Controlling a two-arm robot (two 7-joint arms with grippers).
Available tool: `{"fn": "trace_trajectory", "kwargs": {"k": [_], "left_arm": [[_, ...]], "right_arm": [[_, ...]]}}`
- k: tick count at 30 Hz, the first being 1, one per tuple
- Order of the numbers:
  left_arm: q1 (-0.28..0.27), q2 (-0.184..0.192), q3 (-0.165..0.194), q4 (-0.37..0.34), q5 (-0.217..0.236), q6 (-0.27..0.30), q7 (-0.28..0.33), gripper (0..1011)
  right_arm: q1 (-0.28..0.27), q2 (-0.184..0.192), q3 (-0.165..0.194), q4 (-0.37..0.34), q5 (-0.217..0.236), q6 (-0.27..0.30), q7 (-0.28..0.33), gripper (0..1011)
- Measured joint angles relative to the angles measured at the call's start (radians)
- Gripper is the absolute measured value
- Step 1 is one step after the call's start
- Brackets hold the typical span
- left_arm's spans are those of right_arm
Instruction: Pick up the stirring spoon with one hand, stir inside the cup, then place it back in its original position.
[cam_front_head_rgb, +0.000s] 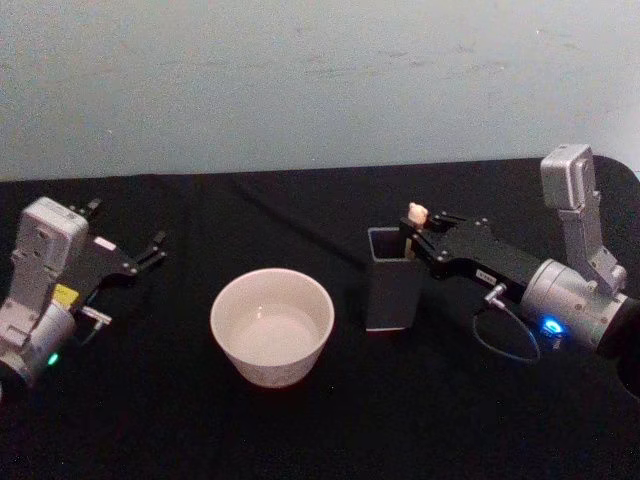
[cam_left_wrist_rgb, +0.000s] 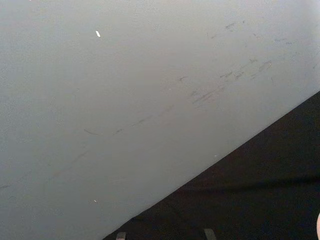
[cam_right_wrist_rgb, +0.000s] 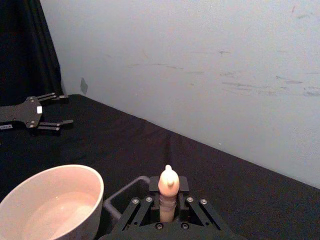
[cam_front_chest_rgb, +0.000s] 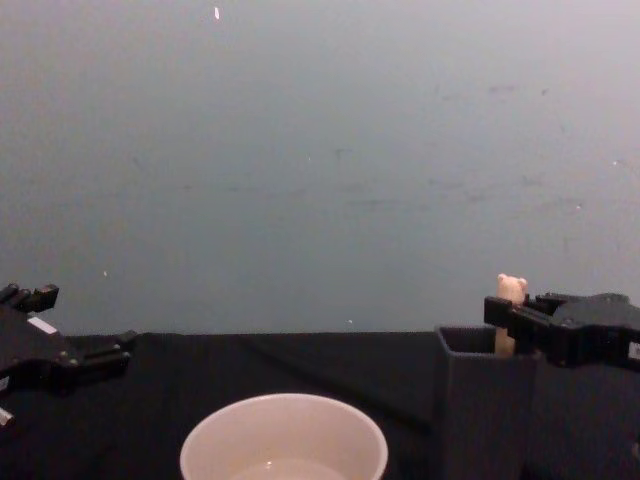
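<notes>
**Op:** Entry for this moment. Where did my right gripper stand?

**Log:** Your right gripper (cam_front_head_rgb: 415, 232) was reaching in from the right, at the top of the dark grey square holder (cam_front_head_rgb: 390, 300). Its fingers were drawn in tight on the beige handle of the stirring spoon (cam_front_head_rgb: 417, 212), just under the bear head. The right wrist view had a pad pressed to each side of the handle (cam_right_wrist_rgb: 168, 187).

**Op:** And the spoon itself?

**Log:** It stood upright in the holder at the right-hand rim, with the bear head poking above the fingers (cam_front_chest_rgb: 511, 290). You could not see its neck or bowl, as the holder hid them.

**Op:** The cup?

**Log:** The cup (cam_front_head_rgb: 270, 365) sat on the black table (cam_front_head_rgb: 300, 440), to the left of the holder and near it, but not touching. It looked to hold a little clear liquid.

**Op:** Left side?

**Log:** Your left gripper (cam_front_head_rgb: 125, 230) was parked at the table's left edge, well apart from the cup. Its fingers were spread wide, with nothing between them (cam_right_wrist_rgb: 62, 109).
</notes>
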Motion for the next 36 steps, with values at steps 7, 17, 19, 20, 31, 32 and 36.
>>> {"fn": "trace_trajectory", "kwargs": {"k": [7,17,19,20,31,32,36], "left_arm": [[0.0,0.0,0.0,0.0,0.0,0.0,0.0,1001],[0.0,0.0,0.0,0.0,0.0,0.0,0.0,1001],[0.0,0.0,0.0,0.0,0.0,0.0,0.0,1001],[0.0,0.0,0.0,0.0,0.0,0.0,0.0,1001],[0.0,0.0,0.0,0.0,0.0,0.0,0.0,1001],[0.0,0.0,0.0,0.0,0.0,0.0,0.0,1001],[0.0,0.0,0.0,0.0,0.0,0.0,0.0,1001]], "right_arm": [[-0.009,-0.001,0.009,-0.01,0.006,0.0,0.011,197],[-0.033,0.003,0.045,-0.085,0.051,-0.008,0.03,197],[-0.037,0.007,0.054,-0.105,0.064,-0.014,0.034,197],[-0.038,0.008,0.057,-0.112,0.068,-0.016,0.035,197],[-0.035,0.013,0.087,-0.175,0.111,-0.058,0.044,197],[-0.03,0.009,0.087,-0.179,0.116,-0.065,0.046,197],[-0.01,-0.006,0.076,-0.178,0.122,-0.082,0.059,197]]}}
